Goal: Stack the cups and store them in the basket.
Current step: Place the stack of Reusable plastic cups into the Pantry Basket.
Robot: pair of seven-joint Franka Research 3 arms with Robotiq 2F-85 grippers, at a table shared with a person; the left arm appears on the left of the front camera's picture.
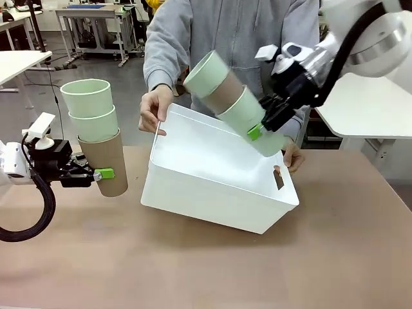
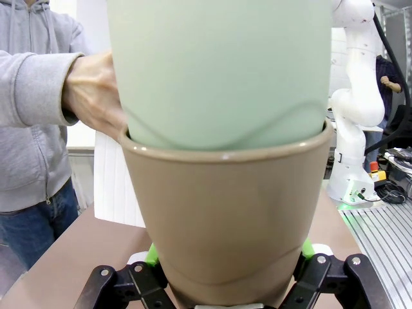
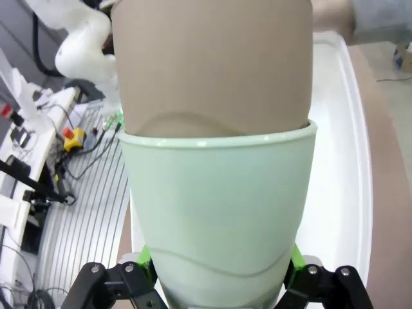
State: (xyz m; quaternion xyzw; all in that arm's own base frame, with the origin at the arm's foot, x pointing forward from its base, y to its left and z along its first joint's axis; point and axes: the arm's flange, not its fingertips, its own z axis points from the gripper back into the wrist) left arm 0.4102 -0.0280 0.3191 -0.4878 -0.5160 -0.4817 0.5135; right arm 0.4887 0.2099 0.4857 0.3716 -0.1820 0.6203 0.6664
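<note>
My left jaws are clamped on the base of a tan-brown tapered matte tumbler (image 1: 108,168), held upright in the air above the left part of the brown table (image 1: 193,270). Two pale mint green tumblers (image 1: 95,122) nest in it, one inside the other. My right jaws grip the foot of another pale mint green tumbler (image 1: 250,116). A second tan-brown tumbler (image 1: 223,94) nests in that one, and a top mint tumbler (image 1: 205,72) nests in the brown one. This stack leans, mouth up and toward my left, over the white rectangular plastic basket (image 1: 212,199). The basket sits tipped, its near lower edge clear of the table and its opening facing me. A person in a grey hooded top holds its left end with one hand (image 1: 153,114) and its right end with the other hand (image 1: 293,156).
</note>
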